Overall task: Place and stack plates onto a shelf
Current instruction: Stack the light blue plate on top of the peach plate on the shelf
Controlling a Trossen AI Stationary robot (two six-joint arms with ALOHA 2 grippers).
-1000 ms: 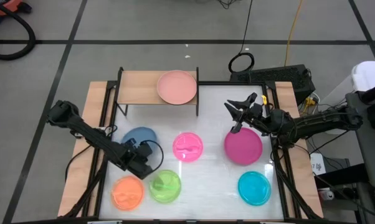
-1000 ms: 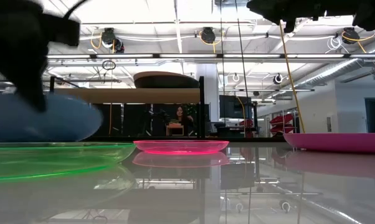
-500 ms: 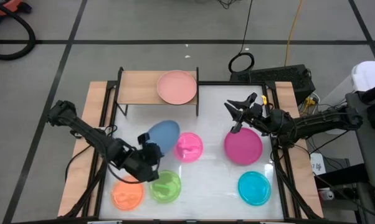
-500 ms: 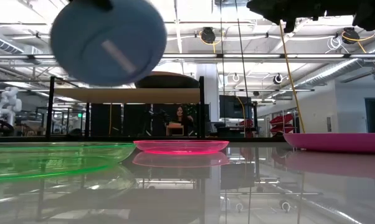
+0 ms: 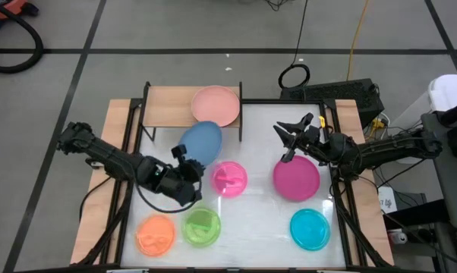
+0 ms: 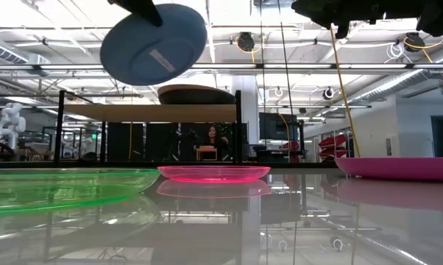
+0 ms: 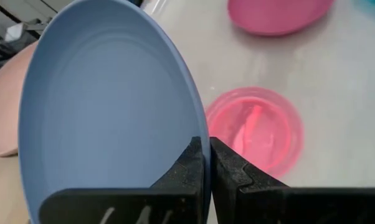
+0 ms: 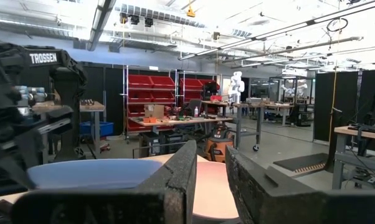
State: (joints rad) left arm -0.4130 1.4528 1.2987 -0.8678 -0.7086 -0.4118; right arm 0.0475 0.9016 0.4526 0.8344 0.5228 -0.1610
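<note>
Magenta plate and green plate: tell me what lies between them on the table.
In the high view, the small translucent pink plate lies between the magenta plate and the green plate, apart from both.

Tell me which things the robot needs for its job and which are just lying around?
For the job: blue plate, salmon plate, magenta plate, pink plate, green plate, orange plate, cyan plate, shelf.
Just lying around: cable coil, black box.
</note>
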